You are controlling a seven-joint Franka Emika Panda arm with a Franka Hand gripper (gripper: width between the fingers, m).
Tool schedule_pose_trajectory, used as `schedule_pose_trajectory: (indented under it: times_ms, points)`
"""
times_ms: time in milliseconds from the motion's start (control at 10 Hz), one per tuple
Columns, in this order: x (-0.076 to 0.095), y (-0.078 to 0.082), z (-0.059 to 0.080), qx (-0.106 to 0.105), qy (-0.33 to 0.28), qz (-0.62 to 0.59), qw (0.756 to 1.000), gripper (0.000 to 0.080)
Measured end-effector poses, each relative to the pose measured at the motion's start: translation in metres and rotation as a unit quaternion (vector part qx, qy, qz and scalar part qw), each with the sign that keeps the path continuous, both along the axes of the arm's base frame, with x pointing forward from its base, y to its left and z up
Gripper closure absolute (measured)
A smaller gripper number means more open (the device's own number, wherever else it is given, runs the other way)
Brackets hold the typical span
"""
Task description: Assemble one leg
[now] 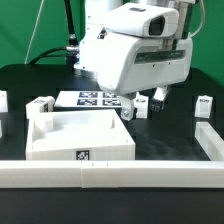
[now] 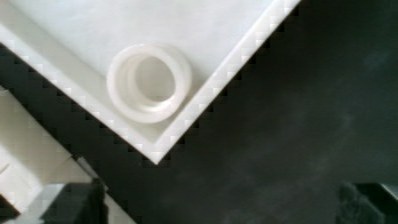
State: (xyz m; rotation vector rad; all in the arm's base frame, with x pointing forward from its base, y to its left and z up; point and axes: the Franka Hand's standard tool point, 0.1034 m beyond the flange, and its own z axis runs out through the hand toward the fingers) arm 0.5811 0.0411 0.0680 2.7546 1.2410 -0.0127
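The large white tray-like panel (image 1: pixel 60 128) lies on the black table, with a tag on its front wall. In the wrist view one corner of the panel (image 2: pixel 71 40) with its round hole (image 2: pixel 151 82) shows at the upper left. One small white leg (image 1: pixel 40 104) stands at the exterior view's left of the panel. Another leg (image 1: pixel 203 104) stands at the far right. My gripper (image 1: pixel 142 106) hangs just past the panel's far right corner. It is open and empty (image 2: pixel 217 205), with only bare black table between its dark fingertips (image 2: pixel 63 205).
The marker board (image 1: pixel 95 98) lies behind the panel. A white rail (image 1: pixel 110 173) runs along the table's front, and a second one (image 1: pixel 212 142) runs along the exterior view's right. Another small white part (image 1: pixel 2 100) shows at the left edge.
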Motion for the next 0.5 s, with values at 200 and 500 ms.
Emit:
schedule_pose_trajectory:
  times_ms: [200, 500]
  points:
    - [0.0000, 0.0000, 0.0000, 0.000, 0.000, 0.000, 1.000, 0.0150]
    - [0.0000, 0.0002, -0.0001, 0.001, 0.000, -0.001, 1.000, 0.0150]
